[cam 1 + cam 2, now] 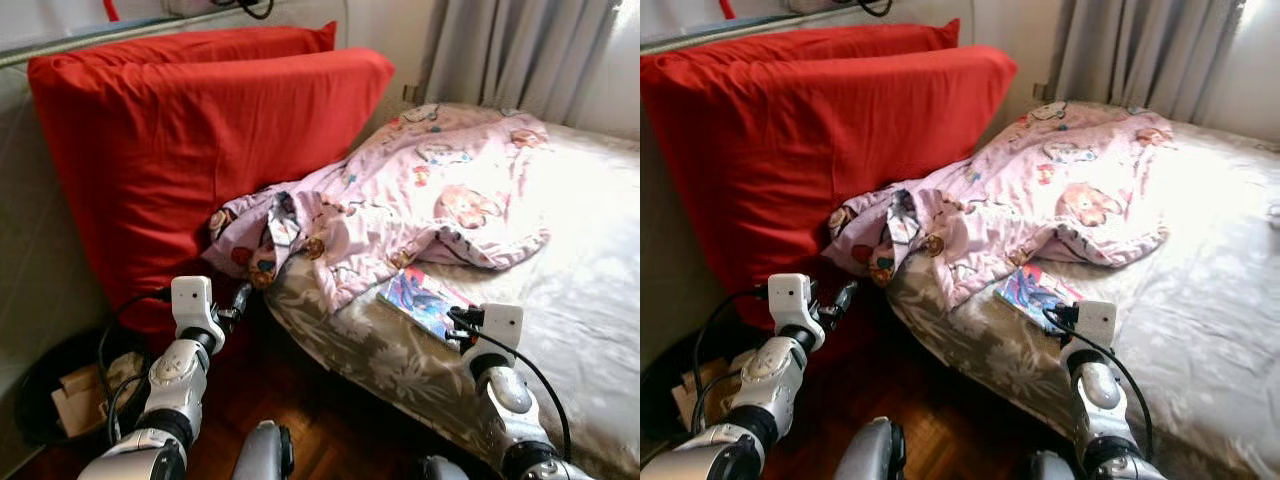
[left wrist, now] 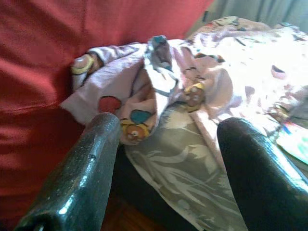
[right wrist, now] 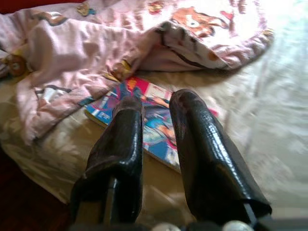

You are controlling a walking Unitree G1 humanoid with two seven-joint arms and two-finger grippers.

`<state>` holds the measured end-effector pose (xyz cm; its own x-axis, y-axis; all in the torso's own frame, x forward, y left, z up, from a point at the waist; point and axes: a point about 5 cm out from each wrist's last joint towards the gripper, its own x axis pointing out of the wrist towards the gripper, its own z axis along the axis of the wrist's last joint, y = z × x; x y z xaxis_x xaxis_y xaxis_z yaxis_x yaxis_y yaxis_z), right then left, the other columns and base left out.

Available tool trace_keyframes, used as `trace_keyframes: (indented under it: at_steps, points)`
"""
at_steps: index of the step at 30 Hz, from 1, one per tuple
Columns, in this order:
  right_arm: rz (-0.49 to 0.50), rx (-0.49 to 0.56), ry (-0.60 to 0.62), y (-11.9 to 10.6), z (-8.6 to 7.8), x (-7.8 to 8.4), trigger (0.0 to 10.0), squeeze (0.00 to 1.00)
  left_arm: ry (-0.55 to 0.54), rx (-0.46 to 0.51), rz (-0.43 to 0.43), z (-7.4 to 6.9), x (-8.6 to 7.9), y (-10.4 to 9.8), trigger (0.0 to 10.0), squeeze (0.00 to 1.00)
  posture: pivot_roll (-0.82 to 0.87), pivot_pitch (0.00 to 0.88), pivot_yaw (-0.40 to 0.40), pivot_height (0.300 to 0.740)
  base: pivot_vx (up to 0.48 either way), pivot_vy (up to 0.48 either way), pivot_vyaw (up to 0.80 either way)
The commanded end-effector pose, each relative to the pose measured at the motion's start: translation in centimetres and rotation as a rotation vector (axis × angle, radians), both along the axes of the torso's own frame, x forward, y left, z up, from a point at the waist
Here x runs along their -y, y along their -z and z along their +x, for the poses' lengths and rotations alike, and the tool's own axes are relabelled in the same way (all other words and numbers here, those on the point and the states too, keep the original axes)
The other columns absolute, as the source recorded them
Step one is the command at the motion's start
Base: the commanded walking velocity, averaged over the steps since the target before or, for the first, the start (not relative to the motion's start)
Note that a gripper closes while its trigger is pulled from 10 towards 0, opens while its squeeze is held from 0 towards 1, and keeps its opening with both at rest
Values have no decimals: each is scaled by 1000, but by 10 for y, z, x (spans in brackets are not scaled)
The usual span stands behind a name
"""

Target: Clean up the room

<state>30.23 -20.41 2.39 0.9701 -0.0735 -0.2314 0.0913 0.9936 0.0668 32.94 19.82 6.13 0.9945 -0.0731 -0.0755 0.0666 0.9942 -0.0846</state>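
Observation:
A pink cartoon-print blanket (image 1: pixel 430 195) lies crumpled across the bed (image 1: pixel 590 290), one end spilling over the edge toward the red pillows (image 1: pixel 190 140). A colourful comic book (image 1: pixel 425 300) rests flat on the bedspread just below the blanket. My left gripper (image 1: pixel 238 305) is open and empty, held low beside the bed's corner, with the blanket's hanging end (image 2: pixel 144 96) ahead of its fingers. My right gripper (image 3: pixel 156 98) hovers over the comic book (image 3: pixel 159 130), its fingers drawn close together with nothing between them.
Two big red pillows lean against the wall on the left. A dark basket (image 1: pixel 60 395) holding scraps sits on the wooden floor (image 1: pixel 320 420) at the lower left. Grey curtains (image 1: pixel 520 50) hang behind the bed.

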Motion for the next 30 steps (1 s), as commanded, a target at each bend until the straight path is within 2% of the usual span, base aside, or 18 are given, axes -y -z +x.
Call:
trace_keyframes:
  at_steps: [1,12,14,16,30]
  points:
    - [1,-6,-9,0,1,-2,10000,0,5,-4,-1,2,1,-1,10000,0,61,2,16,599,0,0,0]
    - [-11,-7,-49,2,-1,-7,10000,0,15,-8,5,3,3,-2,10000,0,62,7,18,599,0,0,43]
    - [-5,-4,-43,2,-1,-7,10000,0,19,-11,3,3,3,-1,10000,0,62,7,18,599,266,0,800]
    - [21,-14,-21,3,-2,-5,10000,0,20,-11,2,3,4,-1,10000,0,62,7,18,599,287,0,0]
    - [21,-23,-39,5,-3,-7,10000,0,15,-13,2,3,1,-2,10000,0,64,13,21,599,303,0,0]
